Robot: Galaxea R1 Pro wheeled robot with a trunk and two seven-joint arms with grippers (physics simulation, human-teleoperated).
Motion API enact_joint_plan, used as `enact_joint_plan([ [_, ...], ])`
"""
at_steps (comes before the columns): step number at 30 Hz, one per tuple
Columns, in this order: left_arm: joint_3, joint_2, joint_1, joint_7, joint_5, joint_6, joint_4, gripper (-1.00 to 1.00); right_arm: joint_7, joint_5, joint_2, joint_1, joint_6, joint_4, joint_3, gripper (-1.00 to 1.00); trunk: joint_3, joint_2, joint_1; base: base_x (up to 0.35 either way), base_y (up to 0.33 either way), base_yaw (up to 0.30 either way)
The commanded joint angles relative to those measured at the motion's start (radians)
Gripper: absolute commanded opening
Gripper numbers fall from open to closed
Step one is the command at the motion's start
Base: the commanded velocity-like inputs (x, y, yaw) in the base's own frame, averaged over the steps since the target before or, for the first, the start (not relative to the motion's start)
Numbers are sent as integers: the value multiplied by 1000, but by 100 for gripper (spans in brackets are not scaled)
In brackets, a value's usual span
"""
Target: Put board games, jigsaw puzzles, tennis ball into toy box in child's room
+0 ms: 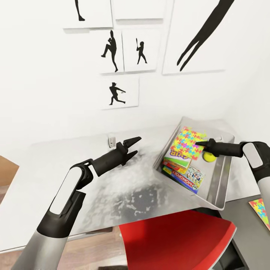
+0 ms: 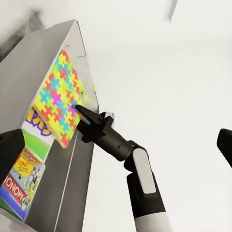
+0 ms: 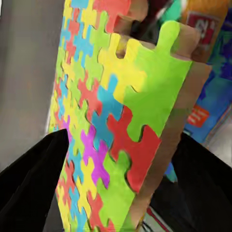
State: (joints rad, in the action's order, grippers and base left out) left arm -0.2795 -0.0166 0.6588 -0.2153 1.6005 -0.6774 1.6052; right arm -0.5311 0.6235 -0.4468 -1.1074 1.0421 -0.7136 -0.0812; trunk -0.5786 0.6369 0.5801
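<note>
The jigsaw puzzle [image 1: 186, 143] is gripped at its edge by the right pincer [image 1: 200, 144], tilted over the board games [image 1: 182, 170] inside the toy box [image 1: 220, 179]. If released carelessly, the tennis ball [image 1: 209, 157] could be jolted. The left pincer [image 1: 132, 146] is spread, idle over the worktop [image 1: 45, 187].

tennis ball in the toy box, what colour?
Yellow-green. The tennis ball shows best in the head view, beside the jigsaw puzzle.
</note>
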Motion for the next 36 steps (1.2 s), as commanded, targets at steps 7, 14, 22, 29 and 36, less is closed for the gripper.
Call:
enact_joint_plan([
  [7, 0, 0, 1, -10, 12, -3, 1, 100, -10, -10, -9, -2, 5, -6, -4, 100, -2, 1, 0, 0, 0, 0],
  [14, 0, 0, 0, -10, 12, -3, 1, 100, -10, -10, -24, -4, 5, -9, -6, 100, -2, 1, 0, 0, 0, 0],
  [22, 0, 0, -1, -10, 12, -2, 1, 100, -9, -9, -34, 1, 5, -73, -7, 100, -2, 1, 0, 0, 0, 0],
  [29, 0, 0, -1, -11, 12, -2, 1, 100, -9, -8, -57, 12, 5, -177, -11, 100, -2, 1, 0, 0, 0, 0],
  [36, -1, 1, -2, -12, 12, -2, 1, 100, -13, 1, -107, 89, 5, -363, -14, 100, -2, 1, 0, 0, 0, 0],
])
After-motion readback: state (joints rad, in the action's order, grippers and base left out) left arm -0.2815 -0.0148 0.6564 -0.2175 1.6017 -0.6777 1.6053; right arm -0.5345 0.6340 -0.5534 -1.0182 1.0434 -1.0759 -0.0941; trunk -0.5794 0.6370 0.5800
